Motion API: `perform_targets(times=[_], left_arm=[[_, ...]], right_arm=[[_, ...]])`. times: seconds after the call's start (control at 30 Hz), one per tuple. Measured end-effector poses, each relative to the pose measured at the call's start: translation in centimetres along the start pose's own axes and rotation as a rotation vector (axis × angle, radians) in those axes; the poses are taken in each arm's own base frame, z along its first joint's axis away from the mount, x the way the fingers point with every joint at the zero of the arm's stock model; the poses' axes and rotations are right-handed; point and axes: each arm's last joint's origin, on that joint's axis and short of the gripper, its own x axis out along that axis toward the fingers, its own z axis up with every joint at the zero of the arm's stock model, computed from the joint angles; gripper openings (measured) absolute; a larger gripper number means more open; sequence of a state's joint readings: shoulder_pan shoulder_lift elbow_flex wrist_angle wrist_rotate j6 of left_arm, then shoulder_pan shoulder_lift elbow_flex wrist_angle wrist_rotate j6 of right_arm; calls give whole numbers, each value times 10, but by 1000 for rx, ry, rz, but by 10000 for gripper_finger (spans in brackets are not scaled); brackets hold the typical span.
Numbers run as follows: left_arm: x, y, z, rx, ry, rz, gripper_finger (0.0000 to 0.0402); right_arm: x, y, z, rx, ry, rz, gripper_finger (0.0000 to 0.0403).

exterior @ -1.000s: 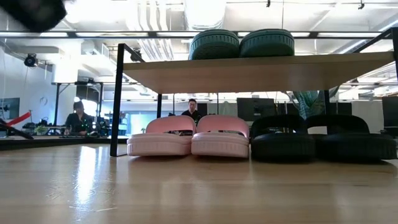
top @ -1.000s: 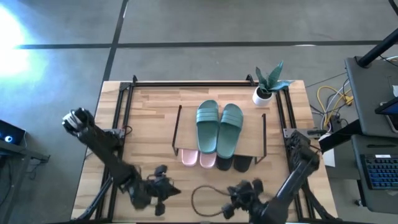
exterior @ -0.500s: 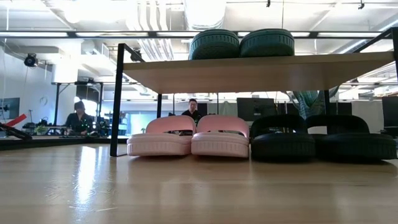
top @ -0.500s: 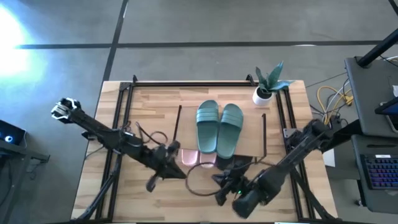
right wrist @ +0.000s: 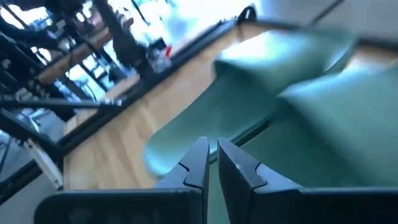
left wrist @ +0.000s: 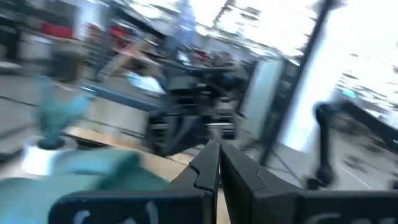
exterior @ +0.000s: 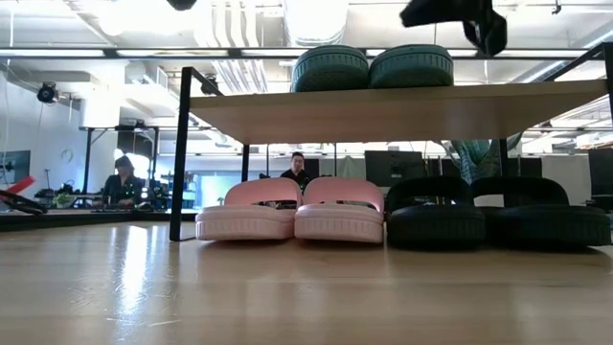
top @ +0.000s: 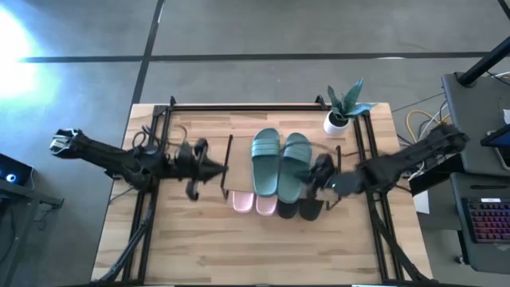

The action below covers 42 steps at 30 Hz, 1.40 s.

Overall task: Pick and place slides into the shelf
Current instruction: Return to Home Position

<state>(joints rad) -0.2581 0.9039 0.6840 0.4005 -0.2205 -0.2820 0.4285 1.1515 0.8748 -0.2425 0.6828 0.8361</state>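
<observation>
Wooden table (top: 199, 239) mid-frame, shelf (exterior: 383, 110) already full of slides (top: 267, 163) — they look light and rubbery, so I'd pinch the strap. Left gripper (left wrist: 219, 155) and right gripper (right wrist: 212, 152) flank it, fingers pressed together, empty.

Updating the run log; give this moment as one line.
Slides: teal-green rubber pair on light-wood shelf, pale pink pair and black pair underneath | Left gripper: shut, beside shelf's left end | Right gripper: shut, over shelf's right side

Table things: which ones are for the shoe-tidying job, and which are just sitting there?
For the job:
green slides
pink slides
black slides
shelf

Just sitting there:
potted plant
yellow cables beside the table
</observation>
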Motion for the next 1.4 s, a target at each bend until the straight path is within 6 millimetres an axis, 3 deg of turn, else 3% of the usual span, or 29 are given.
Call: perform_targets(times=[0.2, 0.4, 0.67, 0.83, 1.03, 1.17, 1.23, 1.3, 1.4], left_arm=[[-9, 27, 4, 18, -62, 136, 0], [-12, 34, 4, 26, -56, 192, 0], [-12, 38, -2, 42, 1, 234, 0], [-14, 43, -6, 60, 33, 272, 0], [-22, 54, -9, 84, 23, 322, 0], [-29, 57, -7, 84, 1, 333, 0], [-31, 57, -5, 85, -14, 334, 0], [-33, 58, -2, 96, -25, 338, 0], [-36, 60, 1, 140, -33, 349, 0]], right_arm=[[-38, -49, 20, -32, -116, 32, 26], [-67, -90, 11, -33, -187, 84, 26], [-74, -126, -19, -20, -203, 111, 27], [-68, -144, -40, -64, -209, 40, 27], [-70, -153, -46, -7, -249, 35, 27], [-76, -151, -40, 232, -238, 136, 27], [-79, -149, -36, 272, -244, 157, 27], [-81, -145, -31, 159, -269, 195, 27], [-87, -137, -23, -27, -302, 394, 27]])
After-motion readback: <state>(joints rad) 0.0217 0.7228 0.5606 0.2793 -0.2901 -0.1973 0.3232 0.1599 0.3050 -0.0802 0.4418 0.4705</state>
